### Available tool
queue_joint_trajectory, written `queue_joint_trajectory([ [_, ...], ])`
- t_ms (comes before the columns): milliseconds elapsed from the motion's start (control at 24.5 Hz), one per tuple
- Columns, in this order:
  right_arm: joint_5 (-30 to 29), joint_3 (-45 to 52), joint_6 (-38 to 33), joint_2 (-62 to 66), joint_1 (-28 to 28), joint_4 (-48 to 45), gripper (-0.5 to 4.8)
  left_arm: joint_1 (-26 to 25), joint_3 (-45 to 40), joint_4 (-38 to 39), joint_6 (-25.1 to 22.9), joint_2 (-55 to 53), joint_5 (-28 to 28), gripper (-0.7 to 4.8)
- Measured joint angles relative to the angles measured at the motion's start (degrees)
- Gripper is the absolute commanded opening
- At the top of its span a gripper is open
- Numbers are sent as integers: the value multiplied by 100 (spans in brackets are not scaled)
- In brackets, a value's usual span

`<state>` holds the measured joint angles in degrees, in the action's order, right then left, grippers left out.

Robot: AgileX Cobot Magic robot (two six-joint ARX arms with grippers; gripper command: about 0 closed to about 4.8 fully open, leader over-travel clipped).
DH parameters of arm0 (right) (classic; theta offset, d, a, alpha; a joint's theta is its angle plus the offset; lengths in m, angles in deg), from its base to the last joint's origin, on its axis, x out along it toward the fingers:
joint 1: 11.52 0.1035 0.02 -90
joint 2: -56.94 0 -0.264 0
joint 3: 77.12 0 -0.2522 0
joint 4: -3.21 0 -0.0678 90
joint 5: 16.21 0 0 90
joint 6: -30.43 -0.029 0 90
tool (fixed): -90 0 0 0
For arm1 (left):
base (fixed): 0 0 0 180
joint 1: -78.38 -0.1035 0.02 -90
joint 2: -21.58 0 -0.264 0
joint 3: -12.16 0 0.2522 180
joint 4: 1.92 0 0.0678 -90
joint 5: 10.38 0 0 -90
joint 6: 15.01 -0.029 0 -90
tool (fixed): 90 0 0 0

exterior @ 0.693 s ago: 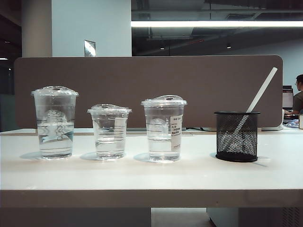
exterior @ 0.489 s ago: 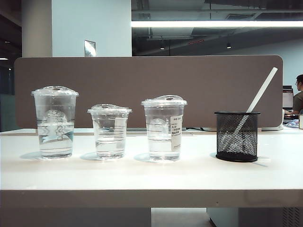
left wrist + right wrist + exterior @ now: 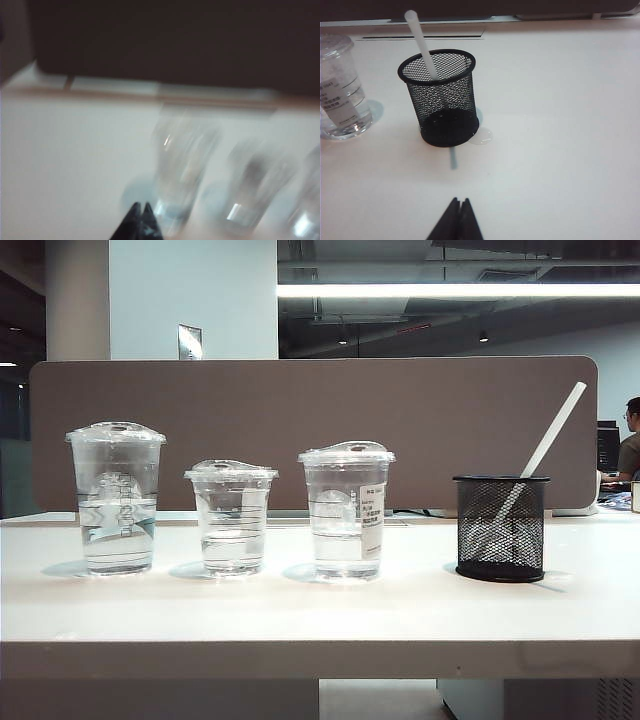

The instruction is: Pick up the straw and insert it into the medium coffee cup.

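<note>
Your right gripper (image 3: 460, 201) hangs above bare white table (image 3: 300, 615), its two black tips pressed together with nothing between them. Ahead of it, well apart, stands the black mesh holder (image 3: 440, 98), and the straw (image 3: 421, 42) leans inside it, its top poking out over the rim on the far side from the gripper. In the exterior view the straw (image 3: 547, 447) tilts up and to the right out of the holder (image 3: 500, 528). To the side of the holder, seen from the right wrist, you have the medium cup (image 3: 340, 95), label facing the gripper, standing apart from the holder.

Your left gripper (image 3: 140, 207) shows in a blurred view; its tips look closed and empty, just before the base of the tall cup (image 3: 182, 165).

On the table, the tall cup (image 3: 116, 497), short cup (image 3: 231, 517) and medium cup (image 3: 347, 511) stand in a row, apart from one another, each with some water. Behind the table runs a brown partition (image 3: 300, 410), with a white pillar (image 3: 160, 300) and a ceiling light strip (image 3: 460, 290) beyond. A person (image 3: 629, 445) sits at the far right.
</note>
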<state>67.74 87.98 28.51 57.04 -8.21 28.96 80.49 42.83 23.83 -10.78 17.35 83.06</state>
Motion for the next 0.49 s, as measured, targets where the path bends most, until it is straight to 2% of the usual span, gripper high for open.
queue_joint_trajectory([
  [81, -2, 0, 0, 0, 0, 0, -8, 236, 1099, 153, 98, -271, 645, -4],
  [122, -2, 0, 0, 0, 0, 0, -8, 409, 1834, 680, 103, -411, 1038, -4],
  [204, -2, 0, 0, 0, 0, 0, -8, 638, 2627, 1554, 50, -481, 1377, -4],
  [326, -2, 0, 0, 0, 0, 0, -8, 957, 3539, 2973, -109, -531, 1547, -4],
  [407, -2, 0, 0, 0, 0, 0, -8, 1095, 4238, 4325, -455, -494, 1558, -4],
  [489, -2, 0, 0, 0, 0, 0, -8, 1093, 4503, 4852, -529, -472, 1561, -4],
])
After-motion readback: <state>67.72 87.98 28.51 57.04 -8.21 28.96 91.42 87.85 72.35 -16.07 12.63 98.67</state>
